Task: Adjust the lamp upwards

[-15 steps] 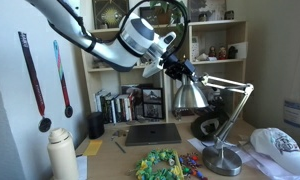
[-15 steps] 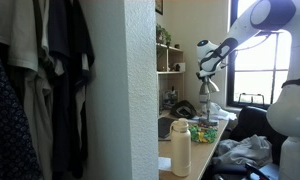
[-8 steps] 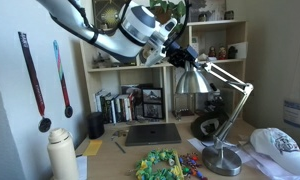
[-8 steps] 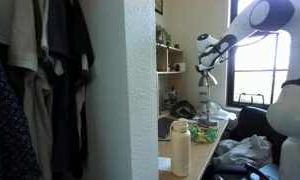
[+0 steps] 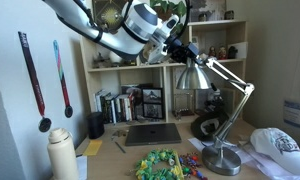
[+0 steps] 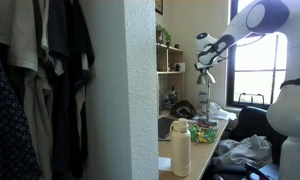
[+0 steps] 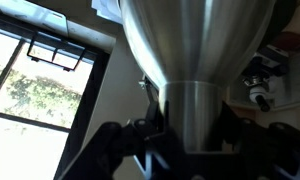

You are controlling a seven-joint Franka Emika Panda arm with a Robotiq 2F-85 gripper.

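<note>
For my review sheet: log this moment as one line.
gripper: shut on brushed silver bell-shaded metal desk lamp, at shade neck | lamp base: on desk

**White shells, black hand**

The Panda arm (image 5: 90,25) is built of glossy white, rounded tubular links, with dark bands at the joints. Its wrist (image 5: 140,22) is a bulky white drum ringed in black. Beyond that sits the Robotiq gripper (image 5: 182,52), black and blocky. In the wrist view its fingers (image 7: 108,152) show as matte black, angular linkages. In an exterior view, a broad white link (image 6: 290,115) fills the near right edge.
</note>
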